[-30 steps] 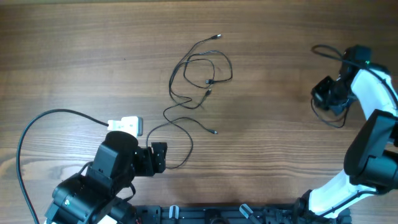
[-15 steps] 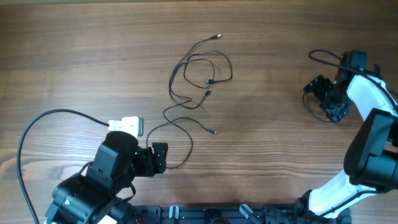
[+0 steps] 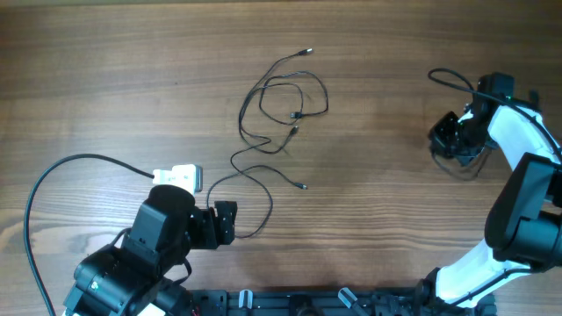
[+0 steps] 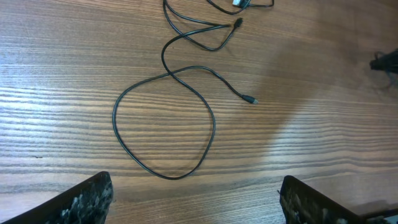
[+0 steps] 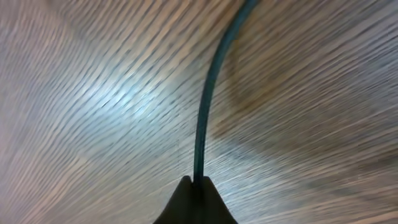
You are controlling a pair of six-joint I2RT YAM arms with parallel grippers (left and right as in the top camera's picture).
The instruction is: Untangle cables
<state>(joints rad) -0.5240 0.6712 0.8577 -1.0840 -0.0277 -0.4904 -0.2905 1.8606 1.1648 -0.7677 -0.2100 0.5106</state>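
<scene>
Left fingers (image 4: 87, 200) spread wide, loose cables (image 4: 114, 121) at twelve o'clock; right fingers (image 5: 194, 205) clamped on separate cable (image 5: 208, 99).

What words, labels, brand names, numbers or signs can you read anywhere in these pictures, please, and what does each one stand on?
None: no text can be read in any view.
The white camera unit on the left arm shows no legible marking from overhead.
The cables and the wooden table carry no print.
The right wrist view is too blurred to show any lettering.
</scene>
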